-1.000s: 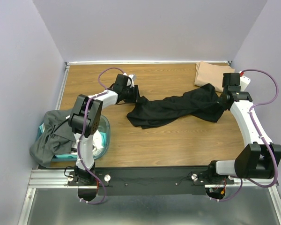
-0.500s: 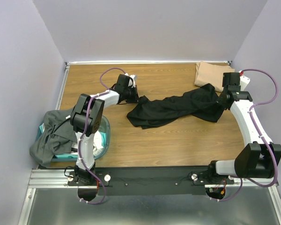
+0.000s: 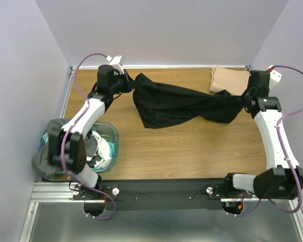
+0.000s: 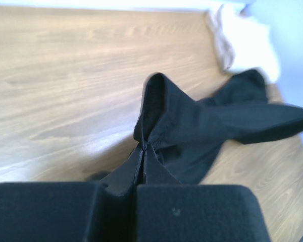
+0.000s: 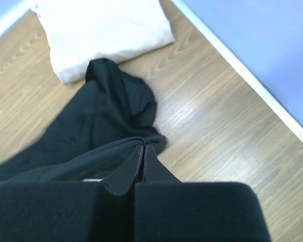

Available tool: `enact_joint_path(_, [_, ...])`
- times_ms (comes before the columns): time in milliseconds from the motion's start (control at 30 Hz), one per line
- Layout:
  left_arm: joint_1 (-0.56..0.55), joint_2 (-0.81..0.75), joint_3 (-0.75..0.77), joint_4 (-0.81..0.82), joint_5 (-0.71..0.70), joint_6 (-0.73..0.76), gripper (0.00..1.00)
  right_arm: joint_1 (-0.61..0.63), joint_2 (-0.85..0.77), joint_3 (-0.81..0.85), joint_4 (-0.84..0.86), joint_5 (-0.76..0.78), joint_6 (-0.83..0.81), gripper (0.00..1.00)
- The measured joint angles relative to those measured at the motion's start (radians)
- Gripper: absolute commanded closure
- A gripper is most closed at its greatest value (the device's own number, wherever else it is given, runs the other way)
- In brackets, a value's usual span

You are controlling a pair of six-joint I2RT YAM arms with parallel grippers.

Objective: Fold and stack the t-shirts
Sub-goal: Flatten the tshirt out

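black t-shirt (image 3: 177, 103) long axis left-right, left pincer (image 4: 143, 148) and right pincer (image 5: 143, 148) clamped on its ends

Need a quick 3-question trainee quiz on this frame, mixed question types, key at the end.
1. True or false: the left gripper and the right gripper are both shut on the black t-shirt, which spans between them.
2. Where does the folded tan t-shirt lie? A) far right corner of the table; B) near edge, centre; C) far left corner.
3. Fill in: the teal tub stands on the robot's ___ side, near the front edge.

Key: 1 true; 2 A; 3 left.
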Motion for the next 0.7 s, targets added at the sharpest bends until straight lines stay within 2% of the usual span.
enact_joint_path(33, [0.006,-0.075,-0.056,0.032,-0.001,0.000,1.00,0.000,-0.018,-0.005,0.001,0.004,-0.001,1.00])
enact_joint_path(133, [0.016,-0.192,-0.187,0.092,0.000,-0.002,0.78,0.000,-0.081,-0.062,0.011,0.020,-0.004,1.00])
enact_joint_path(167, [0.018,-0.200,-0.214,0.098,0.000,-0.004,0.73,0.000,-0.098,-0.085,0.010,0.022,-0.005,1.00])
enact_joint_path(200, [0.021,-0.199,-0.244,0.098,-0.001,-0.007,0.60,0.000,-0.107,-0.107,0.010,0.022,-0.004,1.00])
enact_joint_path(300, [0.030,-0.169,-0.335,0.050,-0.031,-0.021,0.50,0.000,-0.111,-0.167,0.011,0.016,0.005,1.00])
enact_joint_path(433, [0.038,-0.151,-0.441,-0.058,-0.086,-0.030,0.48,-0.001,-0.092,-0.235,0.002,-0.017,0.024,1.00])
enact_joint_path(600, [0.007,-0.151,-0.425,-0.084,-0.111,-0.014,0.46,-0.001,-0.057,-0.247,0.002,-0.051,0.034,1.00])
enact_joint_path(700, [-0.060,-0.144,-0.396,-0.081,-0.109,-0.002,0.46,-0.002,-0.053,-0.248,0.004,-0.060,0.034,1.00])
